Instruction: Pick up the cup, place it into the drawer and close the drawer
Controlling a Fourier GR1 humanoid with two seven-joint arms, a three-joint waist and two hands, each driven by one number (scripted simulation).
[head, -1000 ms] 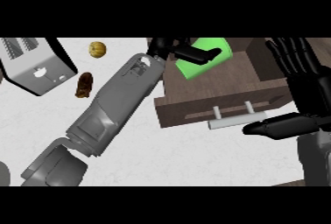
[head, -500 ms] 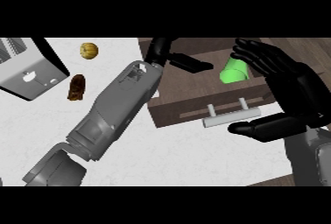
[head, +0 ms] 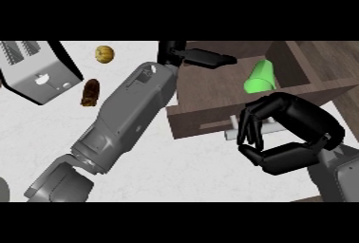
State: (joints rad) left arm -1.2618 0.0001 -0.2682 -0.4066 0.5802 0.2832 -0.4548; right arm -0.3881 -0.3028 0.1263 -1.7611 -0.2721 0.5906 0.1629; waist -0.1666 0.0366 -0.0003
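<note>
The green cup [head: 261,77] lies on its side inside the open wooden drawer [head: 210,97], near its right wall, with no hand on it. My left hand [head: 198,55] reaches over the drawer's far left corner with straight fingers, apart from the cup. My right hand [head: 289,134] sits at the drawer's front panel, below the cup, fingers curled toward the thumb with nothing seen between them. It covers most of the pale grey handle [head: 231,134], of which the left end and part of the right side show.
A silver toaster [head: 38,71] stands at the far left of the white counter [head: 189,171]. A yellow-brown round food item [head: 104,53] and a dark brown one [head: 89,92] lie between the toaster and my left forearm [head: 129,116].
The left hand has let go of the cup, which now lies in the drawer. The right hand has dropped to the drawer's front and curled its fingers. The left hand stays over the drawer's back.
</note>
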